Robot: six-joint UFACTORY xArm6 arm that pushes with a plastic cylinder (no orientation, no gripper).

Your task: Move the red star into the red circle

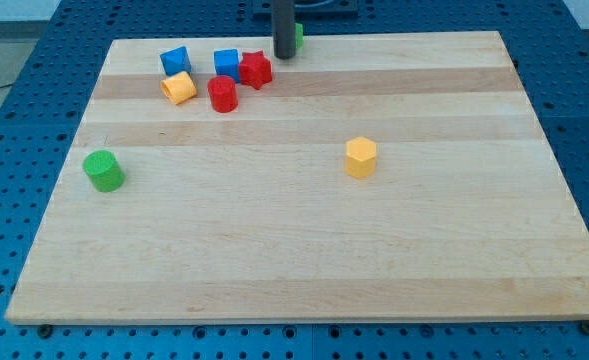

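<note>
A: Wooden bench [304,260] on blue pegboard; where's the red star [256,70]?

B: Near the top edge, left of my tip [284,56], just beside the red circle [222,94]; contact unclear. No jaws here.

A single camera covered the scene. It sat beyond the near edge of the wooden board [304,250], raised above it and tilted downward, facing toward the far edge at the view's top. The board narrowed toward the top, which marked the oblique angle. It stood far enough back to take in all four edges, with blue perforated table [34,60] showing on every side. Only the lowest length of the dark rod [285,25] entered from the view's top.
</note>
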